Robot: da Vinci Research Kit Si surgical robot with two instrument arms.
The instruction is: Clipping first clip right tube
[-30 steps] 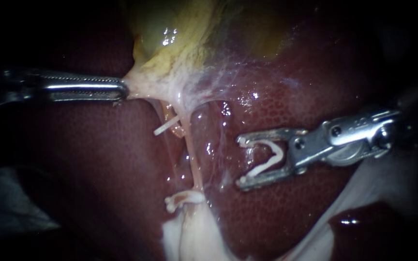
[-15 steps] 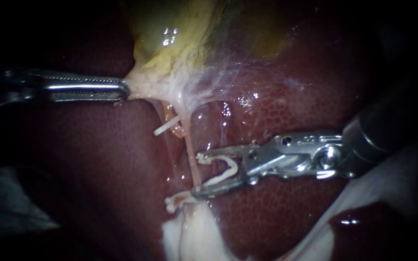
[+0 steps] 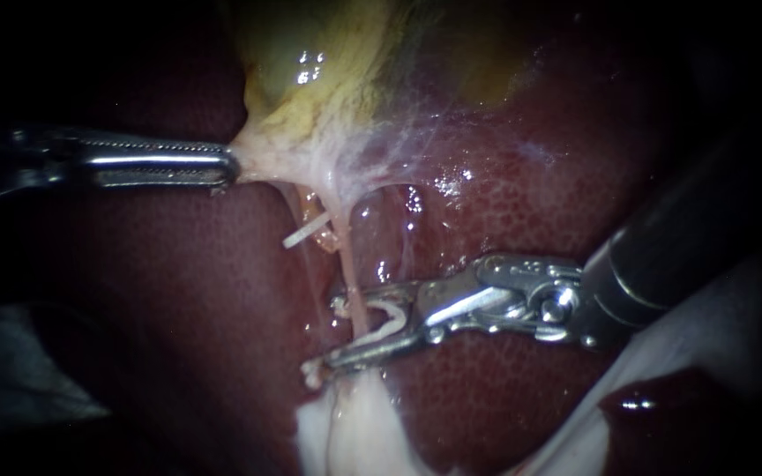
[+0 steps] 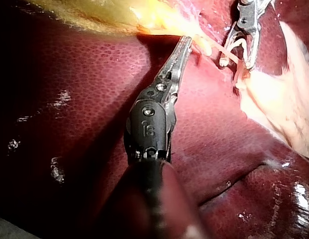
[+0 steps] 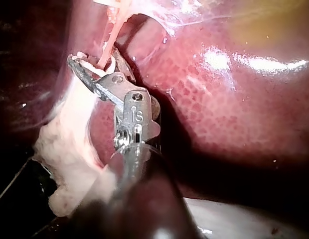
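Liver (image 3: 504, 211) lying beneath; gallbladder (image 3: 328, 79) being gripped by the left instrument (image 3: 222, 166), jaws closed tight on its neck; right instrument (image 3: 335, 328) straddling the right tube (image 3: 352, 282), its half-open jaws carrying a clip (image 3: 390, 319) not yet squeezed shut.

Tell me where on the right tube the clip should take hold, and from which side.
Its bare low end, below the gallbladder and above the white tissue, approached from the right, crosswise. The right tube runs taut and nearly upright, and the clip in the right instrument straddles it.
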